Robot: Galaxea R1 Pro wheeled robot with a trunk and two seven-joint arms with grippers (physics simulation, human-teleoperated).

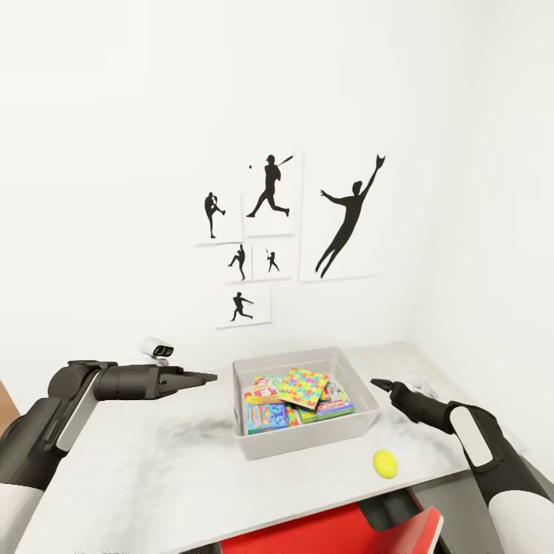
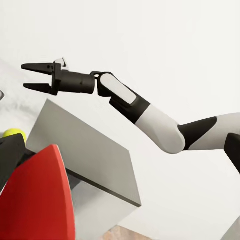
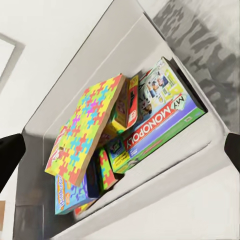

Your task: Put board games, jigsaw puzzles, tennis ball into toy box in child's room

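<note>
The grey toy box (image 1: 362,400) stands in the middle of the table, holding a bright jigsaw puzzle box (image 1: 303,387) tilted on top, a Monopoly board game (image 1: 335,402) and other colourful boxes (image 1: 267,416). Seen from the right wrist, the puzzle box (image 3: 85,130) leans over the Monopoly box (image 3: 160,125). The yellow tennis ball (image 1: 385,462) lies on the table in front of the box's right corner. My left gripper (image 1: 209,378) hovers left of the box, open and empty. To the box's right, my right gripper (image 1: 378,382) hangs open and empty, also seen in the left wrist view (image 2: 26,76).
The grey-white table (image 1: 154,477) sits in a wall corner. A small white device (image 1: 158,348) is mounted on my left wrist. A red and black chair (image 1: 331,531) is tucked under the front edge. Black baseball silhouette posters (image 1: 269,192) hang on the wall.
</note>
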